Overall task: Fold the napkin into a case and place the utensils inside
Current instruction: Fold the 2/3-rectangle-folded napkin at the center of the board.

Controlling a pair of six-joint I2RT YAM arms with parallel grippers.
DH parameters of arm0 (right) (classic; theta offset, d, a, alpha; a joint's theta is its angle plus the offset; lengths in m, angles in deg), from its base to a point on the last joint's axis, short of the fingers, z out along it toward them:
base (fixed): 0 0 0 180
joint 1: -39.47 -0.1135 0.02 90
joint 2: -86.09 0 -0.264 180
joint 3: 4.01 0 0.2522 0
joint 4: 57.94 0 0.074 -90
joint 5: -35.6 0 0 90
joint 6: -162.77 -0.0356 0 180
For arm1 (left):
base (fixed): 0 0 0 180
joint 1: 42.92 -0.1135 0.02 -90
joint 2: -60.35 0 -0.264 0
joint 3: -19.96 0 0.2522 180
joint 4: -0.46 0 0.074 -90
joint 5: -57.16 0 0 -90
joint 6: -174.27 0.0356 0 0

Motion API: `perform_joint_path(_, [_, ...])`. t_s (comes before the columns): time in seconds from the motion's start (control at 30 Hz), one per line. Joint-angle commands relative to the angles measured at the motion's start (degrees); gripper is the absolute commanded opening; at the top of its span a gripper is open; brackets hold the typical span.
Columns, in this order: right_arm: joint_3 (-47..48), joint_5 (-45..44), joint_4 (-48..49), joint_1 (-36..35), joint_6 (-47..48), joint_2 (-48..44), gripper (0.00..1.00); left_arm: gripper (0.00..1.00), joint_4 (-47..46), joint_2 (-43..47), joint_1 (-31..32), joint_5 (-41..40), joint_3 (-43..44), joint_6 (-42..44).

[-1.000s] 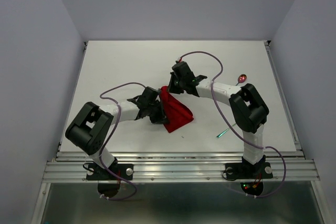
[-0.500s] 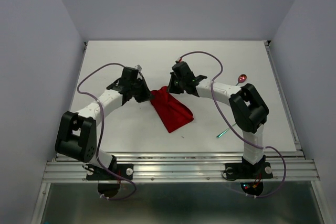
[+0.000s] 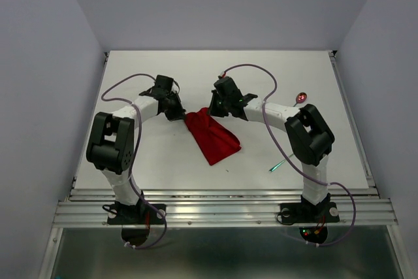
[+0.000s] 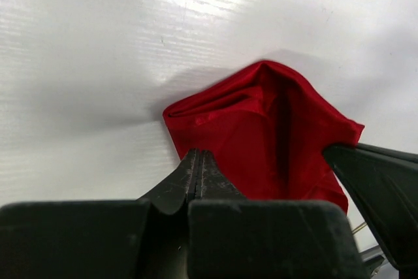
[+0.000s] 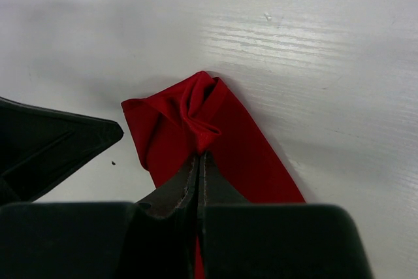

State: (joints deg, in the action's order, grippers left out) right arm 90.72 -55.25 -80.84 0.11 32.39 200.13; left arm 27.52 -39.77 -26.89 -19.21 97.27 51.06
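Observation:
The red napkin (image 3: 215,140) lies mid-table as a loose folded wedge, not a neat case, with its far end bunched and raised. My left gripper (image 3: 177,113) is shut at its far left edge (image 4: 261,135), the cloth edge running into the tips (image 4: 197,155). Just to the right, my right gripper (image 3: 210,112) is shut on a pinched fold (image 5: 206,129), tips (image 5: 201,156) on the cloth. The two utensils lie apart on the right. The spoon (image 3: 301,98) with its red bowl is farther back. The teal-handled fork (image 3: 277,165) lies near the right arm.
The white table (image 3: 150,161) ends in a metal rail along the near side. Grey walls stand close on the left, right and back. Purple cables loop over both arms. My right arm's elbow (image 3: 308,134) hangs between the spoon and the fork.
My left arm has swung from the napkin's near left side up to its far left corner. That corner of the cloth now reaches farther left. The right arm has stayed put.

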Motion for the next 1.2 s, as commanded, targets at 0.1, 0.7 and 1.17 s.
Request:
perform_joint_path(0.1, [3.0,0.3,0.1,0.1,0.8,0.5,0.01,0.0,-0.5,-3.7,0.1,0.6,5.0,1.8])
perform_joint_path(0.7, [8.6,2.8,-1.0,-0.5,0.2,4.5,0.01,0.0,-2.0,-8.8,0.1,2.3,4.9,1.0])
perform_joint_path(1.17, [12.8,3.0,-2.5,-2.9,0.6,8.0,0.01,0.0,-2.4,-8.8,0.1,3.1,4.5,0.7])
